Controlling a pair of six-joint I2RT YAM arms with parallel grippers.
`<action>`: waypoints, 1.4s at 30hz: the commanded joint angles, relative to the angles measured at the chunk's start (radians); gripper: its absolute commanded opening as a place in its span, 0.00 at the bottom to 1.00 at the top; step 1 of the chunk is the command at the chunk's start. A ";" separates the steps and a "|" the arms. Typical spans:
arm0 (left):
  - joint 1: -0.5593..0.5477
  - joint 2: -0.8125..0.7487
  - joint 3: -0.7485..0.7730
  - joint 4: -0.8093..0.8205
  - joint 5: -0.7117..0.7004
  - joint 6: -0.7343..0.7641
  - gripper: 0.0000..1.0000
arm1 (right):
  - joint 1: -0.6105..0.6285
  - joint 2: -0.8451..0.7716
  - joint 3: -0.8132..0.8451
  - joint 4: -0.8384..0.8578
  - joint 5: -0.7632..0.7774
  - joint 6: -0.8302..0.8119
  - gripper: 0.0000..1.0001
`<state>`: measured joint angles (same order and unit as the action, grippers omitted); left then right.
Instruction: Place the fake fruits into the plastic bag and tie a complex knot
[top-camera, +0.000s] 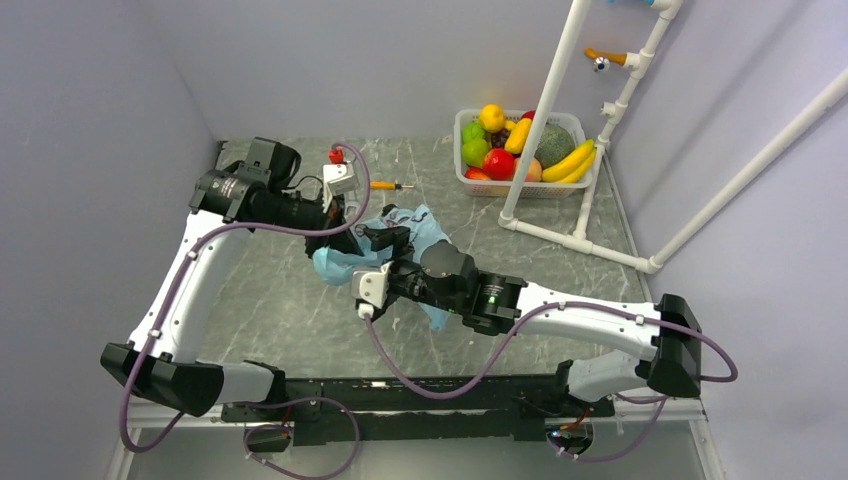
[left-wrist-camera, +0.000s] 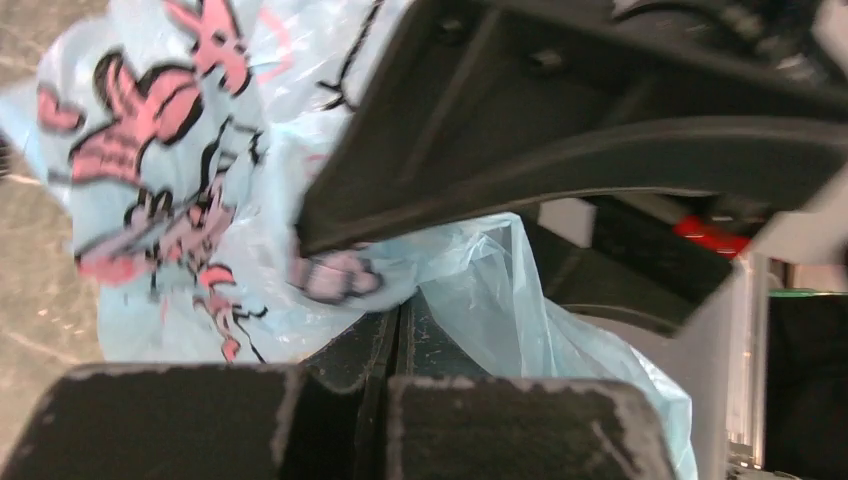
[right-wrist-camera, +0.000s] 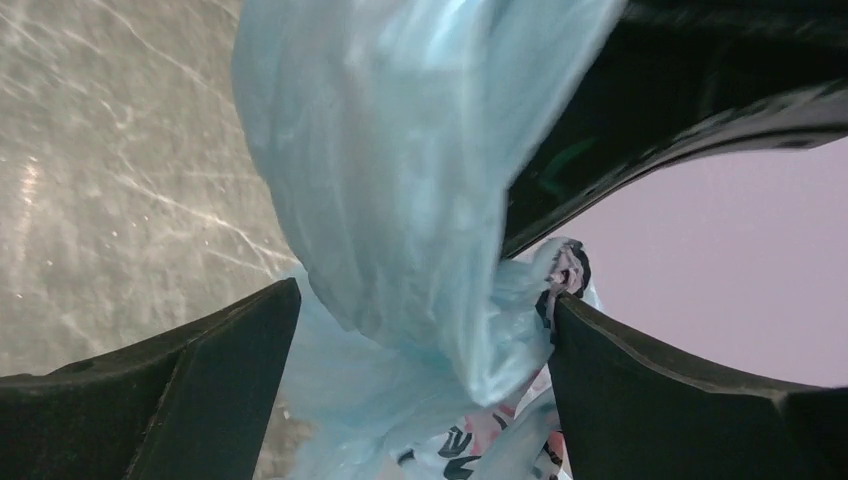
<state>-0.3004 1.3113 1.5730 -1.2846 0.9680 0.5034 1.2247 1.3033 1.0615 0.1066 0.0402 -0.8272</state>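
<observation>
The light-blue plastic bag (top-camera: 420, 228) with pink and dark print hangs crumpled above mid-table, at both grippers. My left gripper (left-wrist-camera: 400, 322) is shut on a fold of the bag (left-wrist-camera: 190, 200); the film spills out past its tips. From above, the left gripper (top-camera: 359, 254) sits over the bag's middle. My right gripper (right-wrist-camera: 425, 300) is open, and a hanging sheet of the bag (right-wrist-camera: 400, 180) falls between its fingers. The right gripper (top-camera: 385, 270) is just in front of the left one. The fake fruits (top-camera: 515, 148) lie heaped in a basket. The knot is hidden under the grippers.
The white mesh basket (top-camera: 462, 150) stands at the back right, beside a white pipe frame (top-camera: 545, 120) whose foot rests on the table. An orange-handled screwdriver (top-camera: 388, 186) lies behind the bag. The right arm's dark body (left-wrist-camera: 600, 130) looms close above the left gripper.
</observation>
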 joint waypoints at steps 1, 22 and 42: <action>-0.006 -0.002 0.097 -0.131 0.189 0.065 0.00 | -0.008 -0.010 -0.023 0.083 0.086 0.013 0.83; 0.454 -0.447 -0.417 0.446 0.140 0.193 0.99 | -0.508 -0.194 -0.029 -0.112 -0.584 1.160 0.00; 0.504 -0.235 -0.333 0.118 0.263 0.131 0.00 | -0.714 -0.203 -0.109 -0.316 -0.779 1.109 0.20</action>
<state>0.0891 0.9962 1.1568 -1.0626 1.0664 0.8333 0.5430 1.1057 0.9371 -0.0513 -0.7094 0.4305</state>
